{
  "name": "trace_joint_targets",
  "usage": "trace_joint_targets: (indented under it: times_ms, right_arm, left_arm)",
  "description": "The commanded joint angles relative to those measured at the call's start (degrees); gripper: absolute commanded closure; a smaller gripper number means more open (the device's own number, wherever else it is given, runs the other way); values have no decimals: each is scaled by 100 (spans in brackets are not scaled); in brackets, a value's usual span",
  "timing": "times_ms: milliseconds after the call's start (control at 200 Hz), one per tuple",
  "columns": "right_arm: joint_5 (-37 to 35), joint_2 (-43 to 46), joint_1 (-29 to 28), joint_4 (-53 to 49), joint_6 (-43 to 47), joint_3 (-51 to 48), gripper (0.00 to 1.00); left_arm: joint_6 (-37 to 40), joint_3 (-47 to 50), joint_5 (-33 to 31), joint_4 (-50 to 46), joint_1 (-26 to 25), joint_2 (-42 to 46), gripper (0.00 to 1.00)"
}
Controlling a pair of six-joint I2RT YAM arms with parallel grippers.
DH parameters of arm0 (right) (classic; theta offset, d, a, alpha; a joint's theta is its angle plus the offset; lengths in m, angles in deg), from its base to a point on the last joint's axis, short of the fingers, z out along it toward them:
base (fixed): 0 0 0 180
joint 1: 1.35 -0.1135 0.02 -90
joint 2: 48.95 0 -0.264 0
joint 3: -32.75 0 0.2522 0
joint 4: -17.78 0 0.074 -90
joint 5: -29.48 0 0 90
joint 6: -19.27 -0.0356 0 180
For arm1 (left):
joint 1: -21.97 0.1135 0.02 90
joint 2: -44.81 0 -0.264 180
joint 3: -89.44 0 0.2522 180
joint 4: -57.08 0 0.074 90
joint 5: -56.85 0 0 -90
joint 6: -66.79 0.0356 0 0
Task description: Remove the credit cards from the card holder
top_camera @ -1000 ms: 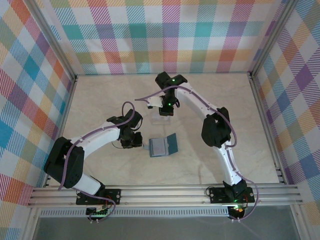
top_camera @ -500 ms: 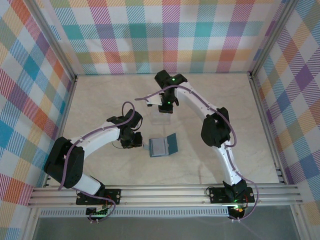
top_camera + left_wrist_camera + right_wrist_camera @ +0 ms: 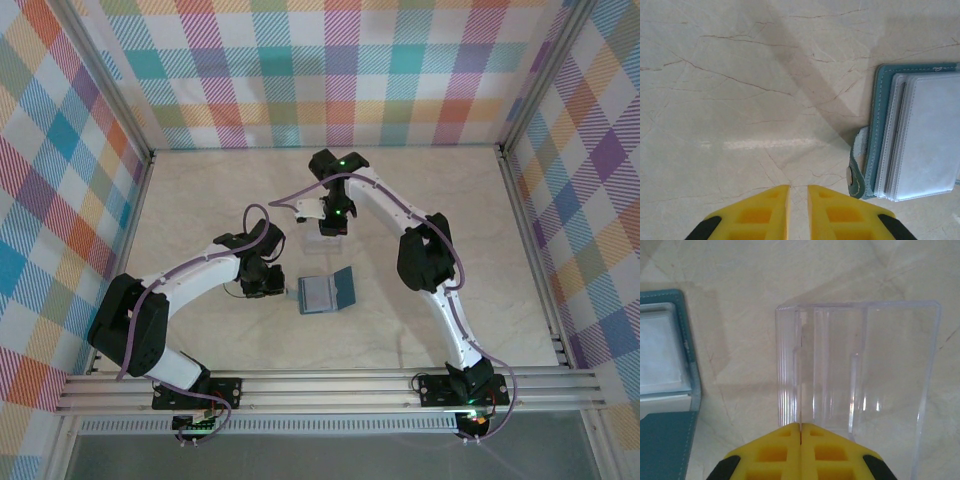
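Top external view showed the card holder [image 3: 322,293] lying open mid desk [image 3: 200,200]; left jaws stood slightly apart, empty, beside its tab [image 3: 856,165]; right jaws clamped a clear plastic sleeve [image 3: 855,365] beyond it.

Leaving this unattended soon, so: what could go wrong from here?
The left claw stands barely open near the tab of the holder; pushing in like that might slide the holder rather than grip it. The right claw is shut at the thin wall of the clear case; moving could tip the case or drag it into the holder.
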Motion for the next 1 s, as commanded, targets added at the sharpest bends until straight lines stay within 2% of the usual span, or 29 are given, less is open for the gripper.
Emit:
trace_joint_targets:
  times_ms: [0,445,620,760,995]
  right_arm:
    - [287,-36,27,-467,199,127,100]
    - [255,-242,15,-439,124,127,98]
    - [196,-279,13,-332,111,136,92]
    - [78,-242,9,-171,41,136,83]
    - [-63,28,-2,173,-82,85,76]
  left_arm:
    - [-41,90,-72,-93,66,131,83]
    - [-64,104,-69,-66,66,123,83]
    - [-64,78,-68,-66,66,105,83]
    - [-71,72,-62,-67,66,105,83]
    - [-59,18,36,-14,70,-4,83]
